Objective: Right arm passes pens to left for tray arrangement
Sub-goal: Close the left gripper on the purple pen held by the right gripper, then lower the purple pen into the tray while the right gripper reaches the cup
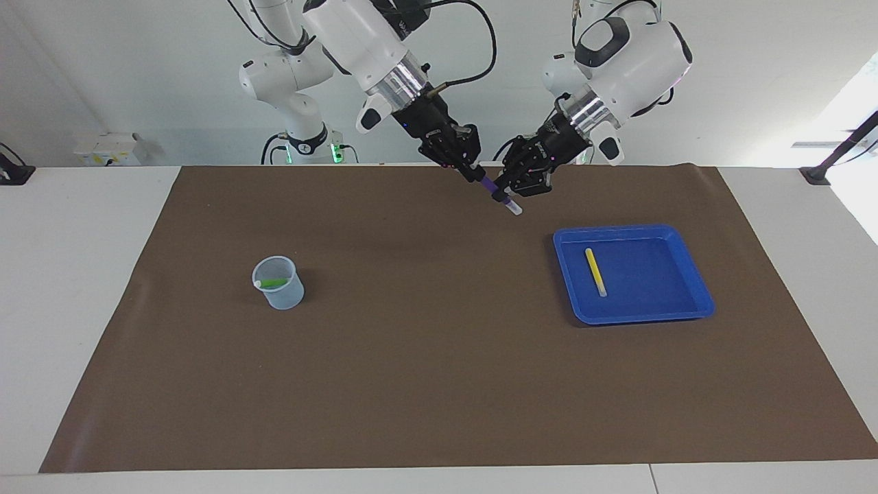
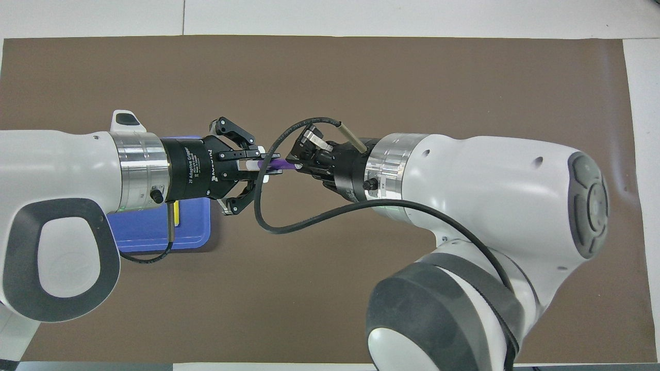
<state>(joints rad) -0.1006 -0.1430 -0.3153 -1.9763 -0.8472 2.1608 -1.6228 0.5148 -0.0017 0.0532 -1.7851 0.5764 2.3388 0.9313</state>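
Toward the right arm's end of the surface (image 1: 439,384), on the brown mat (image 1: 425,343), stands a small translucent cup (image 1: 278,282) with the green pen (image 1: 272,283) lying tilted inside it, pale cap at the rim. The right arm (image 1: 363,41) reaches down over the mat's edge nearest the robots, and the right claw (image 1: 472,170) is clamped on the upper end of the purple pen (image 1: 495,193) — the pen hangs slanted in the air, whitish cap lowest. In the overhead view the right claw (image 2: 295,164) holds one end of the purple pen (image 2: 278,164) while the left claw (image 2: 265,166) has narrowed around the capped end, its fingers (image 2: 264,155) drawn in on either side of the barrel and seemingly touching it; both claws grip the same pen. In the facing view the left claw (image 1: 511,194) meets the pen from the left arm (image 1: 627,55). Toward the left arm's end lies the blue tray (image 1: 698,302), farther from the robots than the handover — the yellow pen (image 1: 595,272) lies flat inside it, apart from the rim
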